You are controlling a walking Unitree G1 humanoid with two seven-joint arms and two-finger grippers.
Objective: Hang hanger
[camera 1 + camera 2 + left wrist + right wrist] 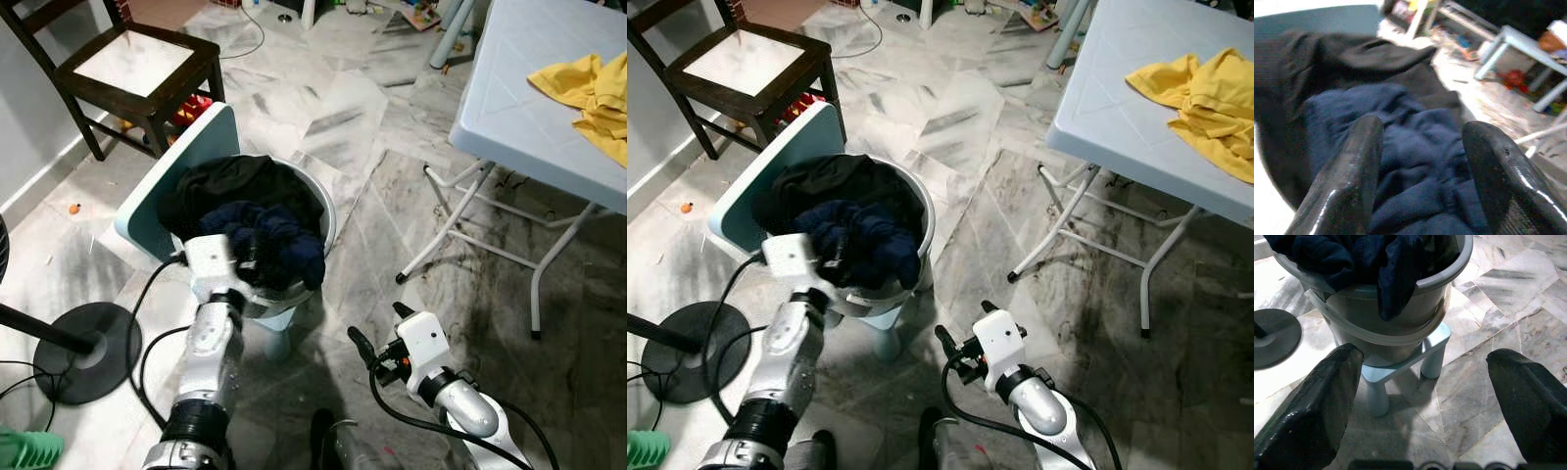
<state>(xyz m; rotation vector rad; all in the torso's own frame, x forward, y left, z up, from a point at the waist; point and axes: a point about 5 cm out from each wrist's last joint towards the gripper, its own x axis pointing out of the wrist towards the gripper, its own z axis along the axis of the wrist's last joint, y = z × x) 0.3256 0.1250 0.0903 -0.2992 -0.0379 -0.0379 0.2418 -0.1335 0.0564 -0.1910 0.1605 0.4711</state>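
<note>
Right now the left gripper (1422, 183) hovers, fingers spread, over the navy clothes (279, 245) in the grey bucket (1415, 298) at centre-left; lower right, the right gripper (1425, 401) hangs open.

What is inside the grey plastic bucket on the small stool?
The grey plastic bucket holds a dark navy garment heaped over a black garment. Anything beneath them is covered. The open left gripper hovers over the navy one.

The left arm reaches forward, its end effector (1422, 161) with fingers spread apart. The right arm sits lower, bent, its end effector (1425, 396) wide open.
</note>
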